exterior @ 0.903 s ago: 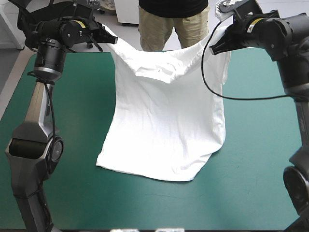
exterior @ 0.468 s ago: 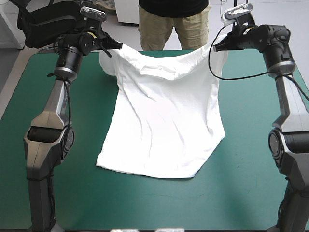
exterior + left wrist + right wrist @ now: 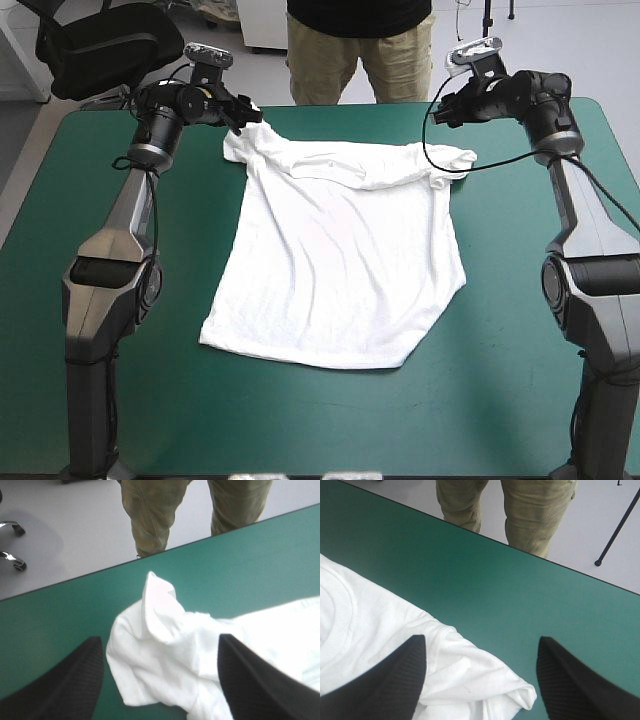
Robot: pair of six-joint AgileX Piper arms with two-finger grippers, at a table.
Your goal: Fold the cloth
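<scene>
The white T-shirt (image 3: pixel 340 270) lies spread on the teal-green cover (image 3: pixel 530 330), hem toward the near edge, collar and shoulders toward the far edge. My left gripper (image 3: pixel 246 116) hovers open just over the bunched left sleeve (image 3: pixel 155 625); in its wrist view the gripper (image 3: pixel 159 639) holds nothing. My right gripper (image 3: pixel 441 111) hangs open above the right sleeve (image 3: pixel 452 160). In its wrist view the gripper (image 3: pixel 481 638) stands apart over the rumpled sleeve (image 3: pixel 470 680), gripping nothing.
The table's far edge (image 3: pixel 330 106) runs just beyond both grippers. Bare cover stretches left (image 3: pixel 150 300) and right of the shirt and along the near side (image 3: pixel 330 420).
Both arms came down toward the far edge with the shoulders, then both grippers opened and let go. The raised top of the shirt dropped onto the table.
</scene>
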